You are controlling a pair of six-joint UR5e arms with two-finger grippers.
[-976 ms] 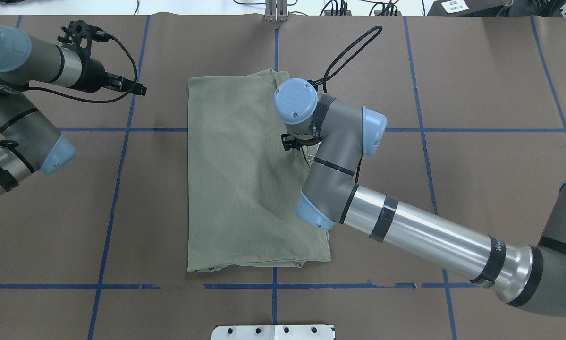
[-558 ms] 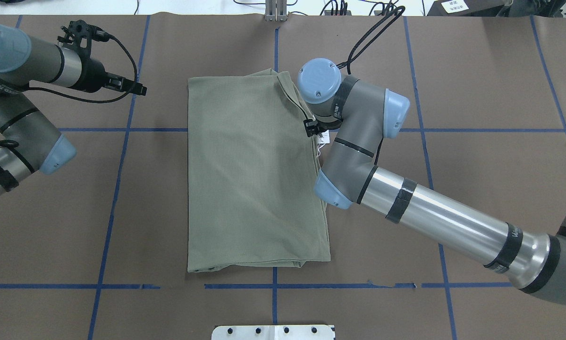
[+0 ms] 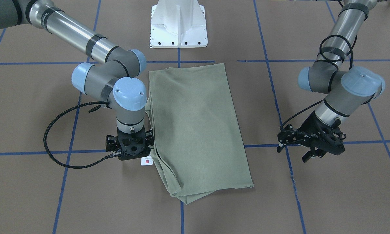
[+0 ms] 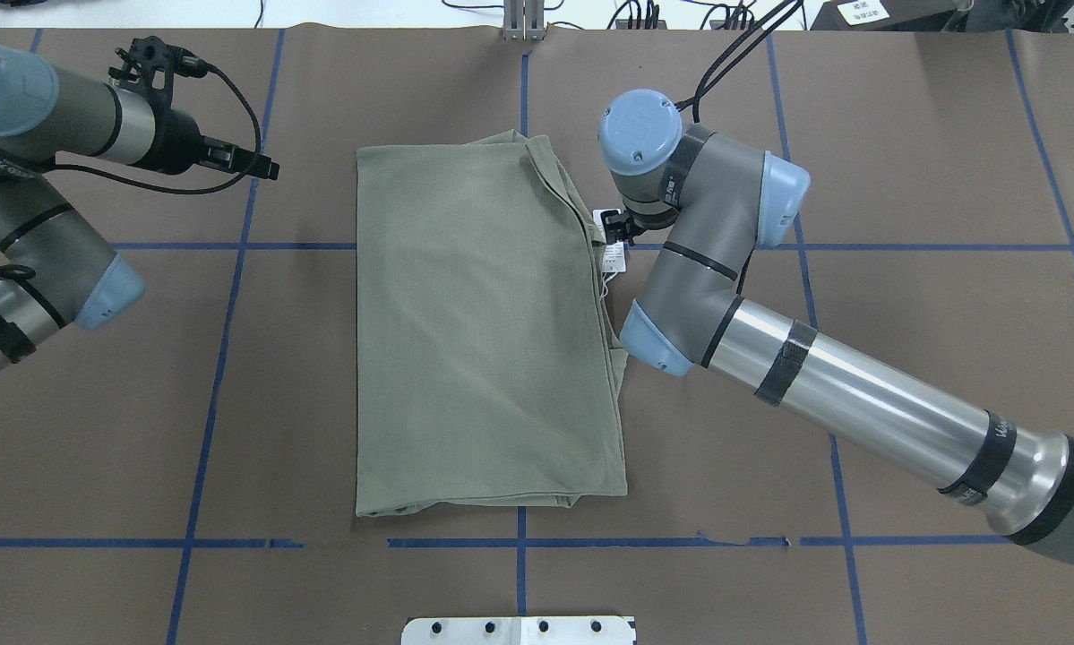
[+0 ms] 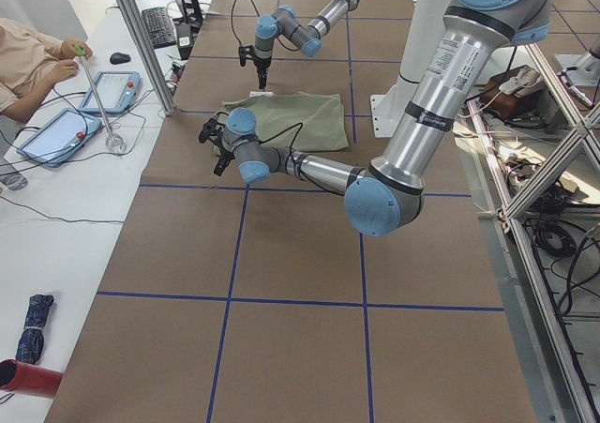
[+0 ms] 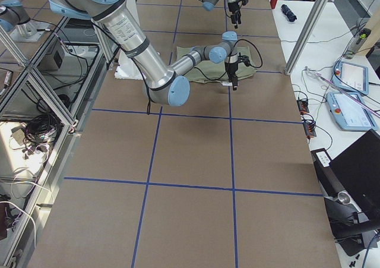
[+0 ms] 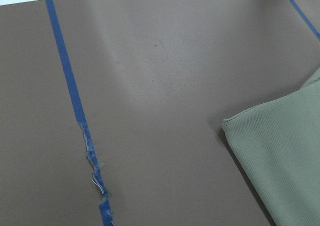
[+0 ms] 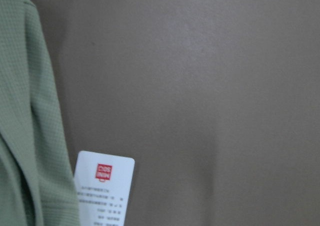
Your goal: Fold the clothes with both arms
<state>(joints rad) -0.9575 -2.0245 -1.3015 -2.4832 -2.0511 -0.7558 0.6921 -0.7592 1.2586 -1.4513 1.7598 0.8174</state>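
Overhead view, left to right. Item one: left gripper (image 4: 266, 167), upper left of the frame, held over the bare table (image 4: 904, 161) well apart from the cloth and pointing toward it; its jaws are open. Item two: shirt (image 4: 483, 331), sage-green, centre of the frame, lying flat as a tall folded rectangle. Layered edges show along its right side, and a fold of cloth pokes past the upper right corner. Item three: hang tag (image 4: 614, 258), white with a red mark, on the table just beside the shirt's right edge. Item four: right gripper (image 4: 615, 226), right of centre, pointing down just beside that edge and over the tag. Its jaws are open; no cloth hangs from it. Hazards, as judged: a descent here could catch the tag or its string and drag the stacked layers askew. A grasp on the top layer alone would open the fold. A lift from one side only would let the shirt sag and skew.
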